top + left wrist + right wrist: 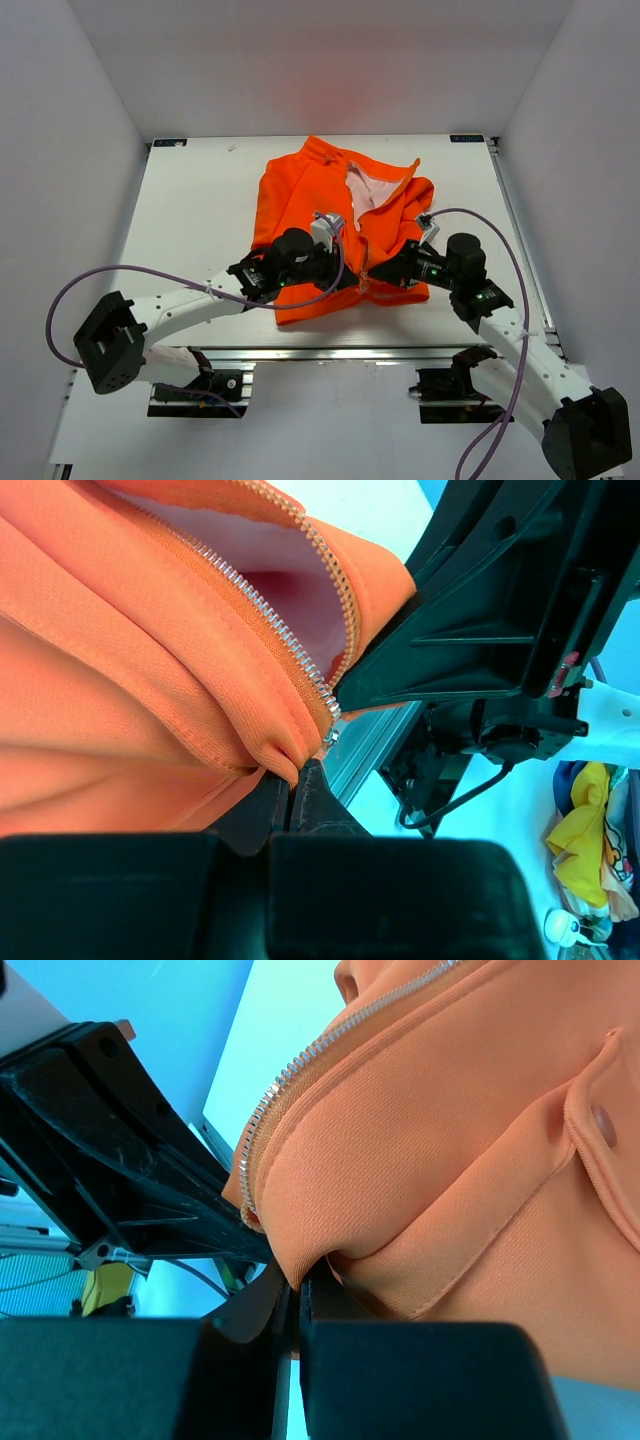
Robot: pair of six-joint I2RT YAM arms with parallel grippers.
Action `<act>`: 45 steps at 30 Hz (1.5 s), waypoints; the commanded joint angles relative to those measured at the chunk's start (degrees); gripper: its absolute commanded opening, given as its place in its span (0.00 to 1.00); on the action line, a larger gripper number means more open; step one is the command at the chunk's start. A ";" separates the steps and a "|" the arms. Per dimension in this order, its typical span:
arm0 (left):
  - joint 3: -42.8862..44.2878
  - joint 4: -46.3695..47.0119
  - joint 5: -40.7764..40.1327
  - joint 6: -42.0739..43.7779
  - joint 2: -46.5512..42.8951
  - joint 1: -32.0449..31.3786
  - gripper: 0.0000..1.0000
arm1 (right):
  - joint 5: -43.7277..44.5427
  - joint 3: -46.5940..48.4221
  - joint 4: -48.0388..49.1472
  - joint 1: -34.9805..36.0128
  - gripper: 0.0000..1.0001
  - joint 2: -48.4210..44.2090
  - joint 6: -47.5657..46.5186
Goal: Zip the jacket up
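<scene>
The orange jacket lies on the white table, collar at the far side, front open at the top with pale lining showing. My left gripper is shut on the jacket's bottom hem beside the zipper; in the left wrist view orange fabric is pinched between the jaws, with the zipper teeth just above. My right gripper is shut on the hem of the other front panel; the right wrist view shows fabric pinched and the zipper teeth at left. The two grippers nearly touch.
The white table is walled by pale panels at left, back and right. Its near edge has an aluminium rail. Purple cables loop off both arms. The right arm's body fills the right of the left wrist view.
</scene>
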 commanded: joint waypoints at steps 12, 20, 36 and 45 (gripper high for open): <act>8.99 -13.00 23.05 -0.36 12.14 4.13 0.00 | 7.93 3.34 -5.95 -2.60 0.23 1.11 -7.64; 5.90 -3.14 32.29 -8.89 12.58 10.29 0.00 | 6.88 10.12 -20.54 -2.07 0.54 2.96 -17.93; 11.36 -1.66 42.22 -19.34 12.93 14.77 0.00 | 28.12 25.77 -33.21 10.66 0.89 -4.86 -37.53; 16.98 -4.55 44.33 -20.32 14.16 17.85 0.00 | 70.52 28.58 -36.80 45.71 0.89 5.67 -45.09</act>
